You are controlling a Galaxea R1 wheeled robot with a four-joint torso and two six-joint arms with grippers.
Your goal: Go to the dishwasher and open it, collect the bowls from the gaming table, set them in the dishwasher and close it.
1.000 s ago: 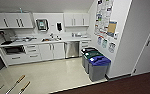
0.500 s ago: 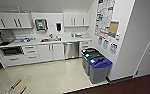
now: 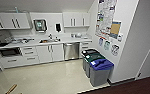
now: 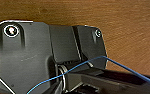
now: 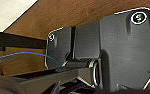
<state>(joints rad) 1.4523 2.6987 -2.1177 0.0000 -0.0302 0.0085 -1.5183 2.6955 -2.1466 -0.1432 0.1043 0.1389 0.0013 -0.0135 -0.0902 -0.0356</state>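
Note:
The dishwasher (image 3: 71,50) has a brushed steel front and sits shut under the white counter, between the sink cabinet and a drawer stack, at the far side of the kitchenette in the head view. Pale floor lies between me and it. The bowls and the gaming table are out of view. Both wrist views look down past the robot's dark plate onto brown wood-grain floor.
Three bins stand along the right wall: a blue-lidded one (image 3: 100,70) nearest, a green-lidded one (image 3: 93,58) and a black one (image 3: 89,52) behind. White upper cabinets (image 3: 75,19), a sink (image 3: 48,40) and an oven (image 3: 9,52) line the back. Posters (image 3: 106,18) hang on the right wall.
The whole head view has shifted a little; the kitchenette and bins now sit slightly nearer and lower, so the camera has moved forward.

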